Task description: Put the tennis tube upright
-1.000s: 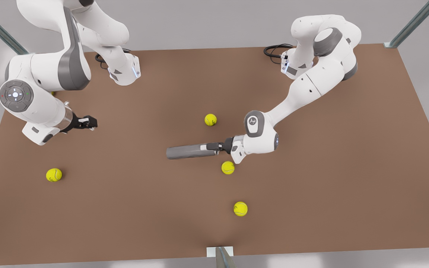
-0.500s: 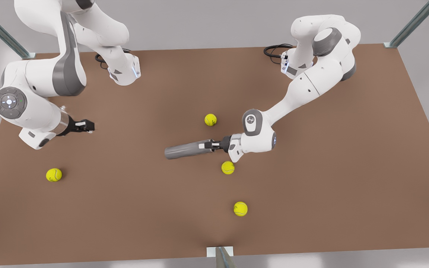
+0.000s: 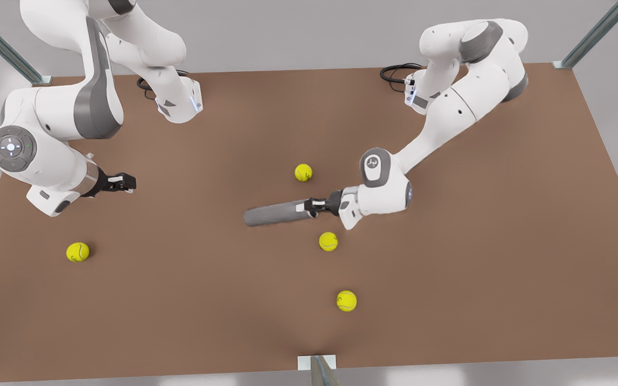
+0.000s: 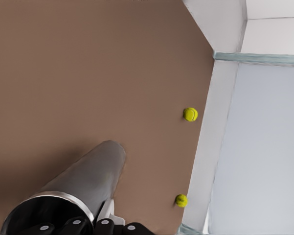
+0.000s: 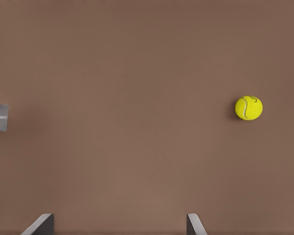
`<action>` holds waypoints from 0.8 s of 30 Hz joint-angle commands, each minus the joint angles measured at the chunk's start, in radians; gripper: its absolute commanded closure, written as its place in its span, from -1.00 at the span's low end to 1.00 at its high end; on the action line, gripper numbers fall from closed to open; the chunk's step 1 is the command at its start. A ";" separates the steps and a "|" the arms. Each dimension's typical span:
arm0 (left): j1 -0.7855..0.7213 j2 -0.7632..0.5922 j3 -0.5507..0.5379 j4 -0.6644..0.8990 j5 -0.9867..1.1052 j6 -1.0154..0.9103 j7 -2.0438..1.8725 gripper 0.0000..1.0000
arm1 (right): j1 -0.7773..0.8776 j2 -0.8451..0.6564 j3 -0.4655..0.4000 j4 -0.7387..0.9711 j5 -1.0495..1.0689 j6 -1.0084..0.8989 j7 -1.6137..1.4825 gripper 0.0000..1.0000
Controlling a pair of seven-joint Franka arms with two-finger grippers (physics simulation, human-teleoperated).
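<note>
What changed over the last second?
The left hand, shut on the tennis tube, pulled it toward the front view's right and tipped its far end lower. The right hand drifted slightly to that view's left. The tennis balls stayed put.

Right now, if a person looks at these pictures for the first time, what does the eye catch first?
First, the grey tennis tube tilted just above mid-table, gripped at its open end by the left gripper. Next, yellow tennis balls scattered over the brown table. The right gripper waits open at the front view's left.
</note>
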 commanded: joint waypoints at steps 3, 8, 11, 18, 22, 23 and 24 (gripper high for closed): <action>0.009 -0.153 0.052 -0.010 0.209 -0.251 -0.309 0.57 | 0.006 -0.012 0.000 0.002 -0.015 0.001 0.001 -1.00; 0.015 -0.238 0.068 -0.004 0.403 -0.413 -0.513 0.57 | 0.008 -0.010 -0.006 0.000 -0.007 0.001 -0.004 -1.00; 0.018 -0.299 0.107 0.016 0.514 -0.601 -0.580 0.57 | 0.008 -0.010 -0.007 0.000 -0.003 -0.004 -0.007 -1.00; 0.030 -0.377 0.141 0.015 0.617 -0.878 -0.620 0.57 | 0.008 -0.007 -0.007 0.000 -0.001 -0.006 -0.005 -1.00; 0.038 -0.396 0.167 0.022 0.721 -0.969 -0.662 0.57 | 0.008 -0.003 -0.012 -0.001 -0.001 -0.006 -0.005 -1.00; 0.038 -0.396 0.168 0.031 0.741 -0.955 -0.666 0.57 | 0.009 -0.003 -0.012 -0.001 -0.001 -0.006 -0.005 -1.00; 0.038 -0.396 0.179 0.031 0.743 -0.918 -0.681 0.57 | 0.008 -0.001 -0.012 -0.001 -0.001 -0.006 -0.007 -1.00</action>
